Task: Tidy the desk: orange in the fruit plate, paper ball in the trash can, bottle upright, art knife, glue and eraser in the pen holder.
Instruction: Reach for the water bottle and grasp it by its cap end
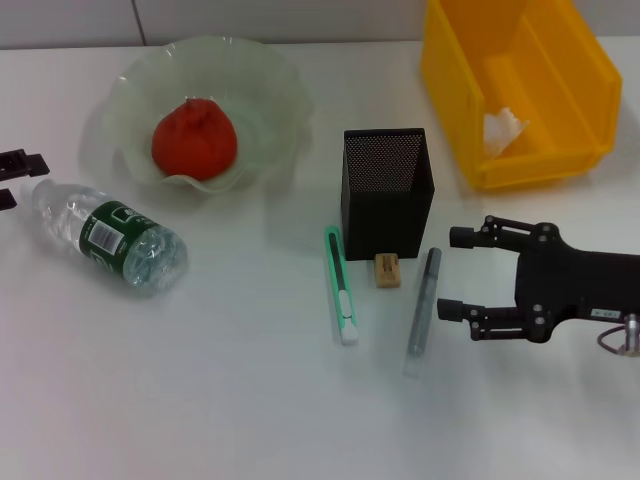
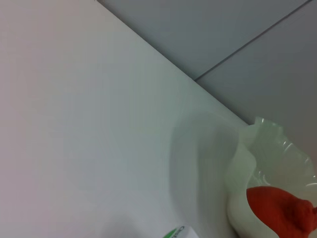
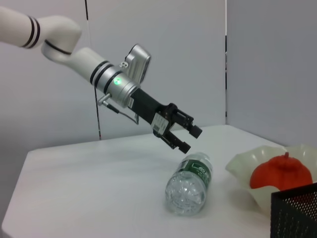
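The orange (image 1: 194, 140) lies in the pale-green fruit plate (image 1: 270, 90) at the back left of the desk (image 1: 230, 400). The bottle (image 1: 110, 235) lies on its side in front of the plate. My left gripper (image 1: 28, 180) is open just above the bottle's neck end; it also shows in the right wrist view (image 3: 187, 138) over the bottle (image 3: 190, 183). The pen holder (image 1: 385, 190) stands mid-desk. In front of it lie the art knife (image 1: 341, 285), the eraser (image 1: 388, 270) and the glue (image 1: 423, 310). My right gripper (image 1: 450, 273) is open, empty, right of the glue. The paper ball (image 1: 502, 130) lies in the trash can (image 1: 560, 160).
The left wrist view shows the plate's wavy rim (image 2: 262, 148), the orange (image 2: 277, 208) and bare tabletop up to the wall. The right wrist view shows the plate (image 3: 242, 168), the orange (image 3: 281, 173) and a corner of the pen holder (image 3: 294, 213).
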### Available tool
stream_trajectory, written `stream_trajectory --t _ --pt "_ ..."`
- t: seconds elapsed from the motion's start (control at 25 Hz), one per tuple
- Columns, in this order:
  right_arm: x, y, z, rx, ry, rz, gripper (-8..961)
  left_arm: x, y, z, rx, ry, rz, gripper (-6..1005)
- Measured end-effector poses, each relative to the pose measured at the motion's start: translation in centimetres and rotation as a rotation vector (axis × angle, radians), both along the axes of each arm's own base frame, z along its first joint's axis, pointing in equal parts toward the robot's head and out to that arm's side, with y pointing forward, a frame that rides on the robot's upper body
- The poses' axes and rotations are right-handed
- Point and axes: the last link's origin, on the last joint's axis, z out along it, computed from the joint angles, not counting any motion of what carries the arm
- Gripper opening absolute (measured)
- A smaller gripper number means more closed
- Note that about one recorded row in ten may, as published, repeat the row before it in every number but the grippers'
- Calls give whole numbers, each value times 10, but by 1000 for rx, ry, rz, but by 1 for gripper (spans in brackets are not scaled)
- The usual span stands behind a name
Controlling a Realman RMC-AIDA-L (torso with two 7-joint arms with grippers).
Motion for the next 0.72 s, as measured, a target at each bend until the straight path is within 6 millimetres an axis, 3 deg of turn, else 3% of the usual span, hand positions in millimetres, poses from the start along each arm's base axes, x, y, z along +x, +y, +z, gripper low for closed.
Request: stream_trajectory --t 0.72 --pt "2 -4 -3 7 -6 11 831 -2 11 -7 -6 25 107 757"
